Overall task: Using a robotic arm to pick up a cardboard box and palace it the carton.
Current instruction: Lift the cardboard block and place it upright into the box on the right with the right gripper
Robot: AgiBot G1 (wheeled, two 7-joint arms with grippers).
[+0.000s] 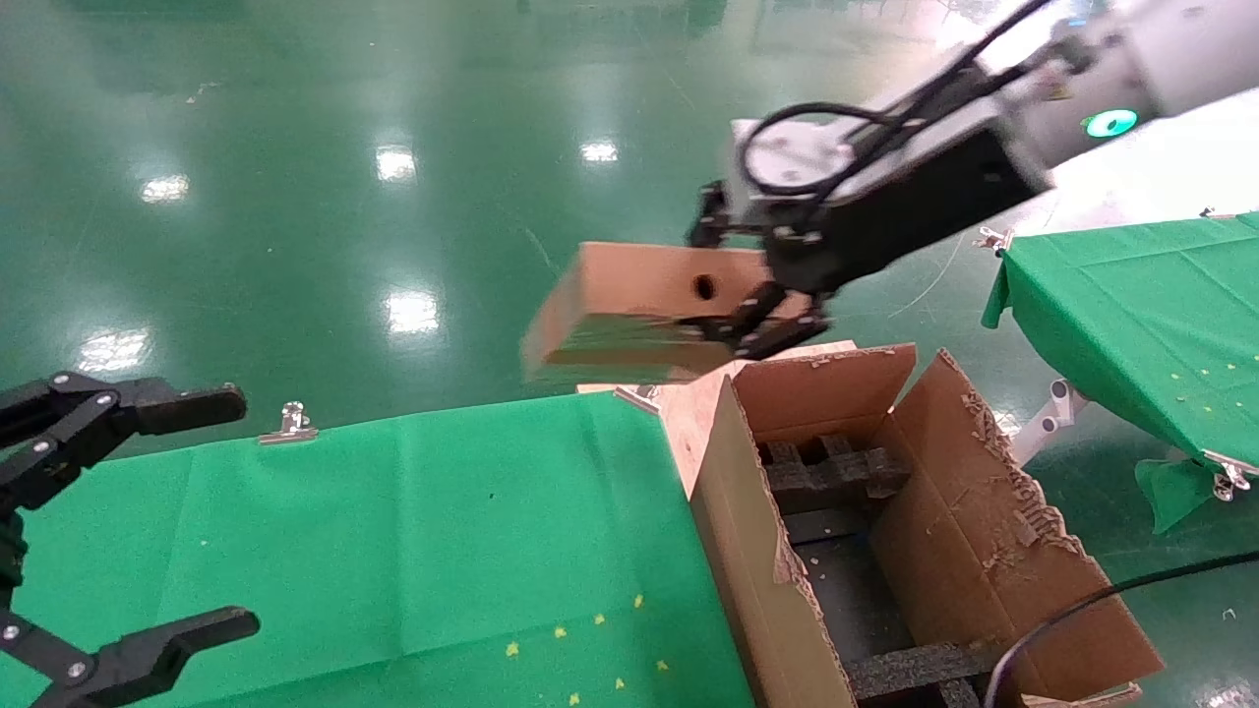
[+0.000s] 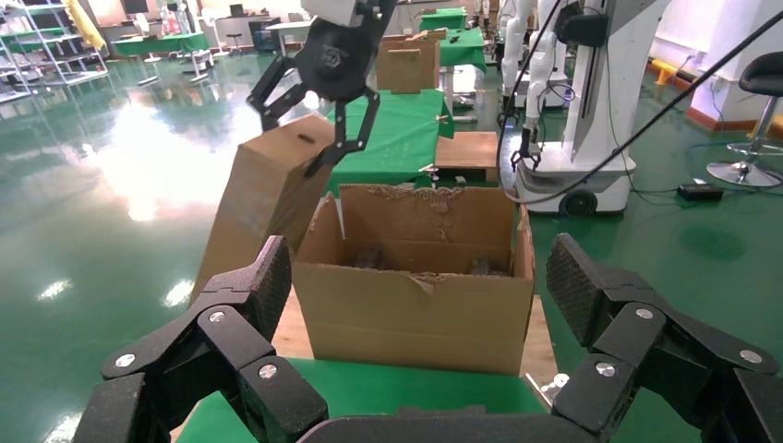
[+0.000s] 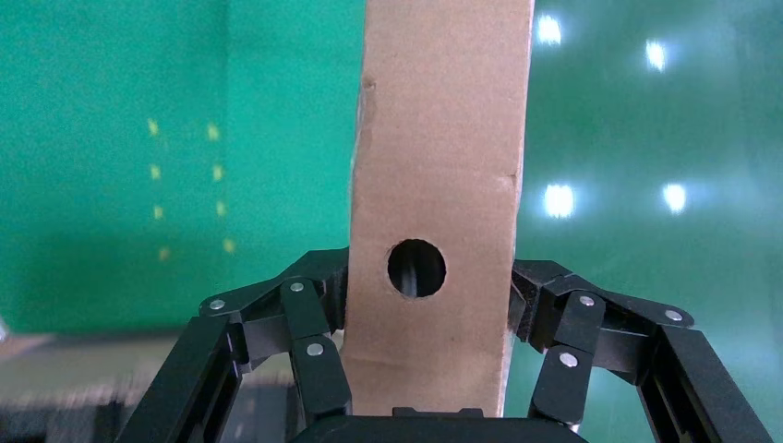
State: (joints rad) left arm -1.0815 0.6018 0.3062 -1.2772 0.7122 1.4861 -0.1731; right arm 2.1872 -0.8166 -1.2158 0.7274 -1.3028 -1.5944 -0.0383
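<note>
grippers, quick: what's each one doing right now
Left gripper: open, empty, parked over the green table.
Right gripper: shut on the cardboard box, held in the air beside the carton.

Glossy green floor (image 1: 295, 147) reflecting ceiling lights; green-clothed tables (image 1: 393, 531); shelving racks (image 2: 37, 46) far off; office chair (image 2: 752, 120).

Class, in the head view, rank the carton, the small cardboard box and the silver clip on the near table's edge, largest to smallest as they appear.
1. carton
2. cardboard box, held in the air by the right gripper
3. silver clip
</note>
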